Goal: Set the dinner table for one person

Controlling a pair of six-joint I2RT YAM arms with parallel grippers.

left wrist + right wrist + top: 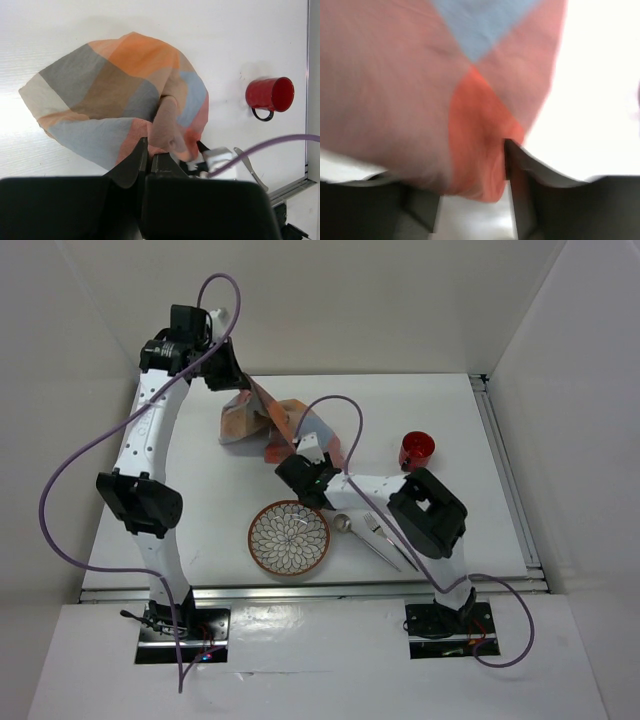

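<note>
Placemat [470,100] blurred, right tool [470,200] partly cloth-hidden

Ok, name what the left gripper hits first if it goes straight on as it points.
The checked placemat: the left gripper is shut on a fold of it, with cloth bunched just ahead. Beyond that, probably the white table; depth is unclear.

left arm [150,435]: white links, black joints | right arm [370,483]: same | cables [213,278]: purple | jaws: black
</note>
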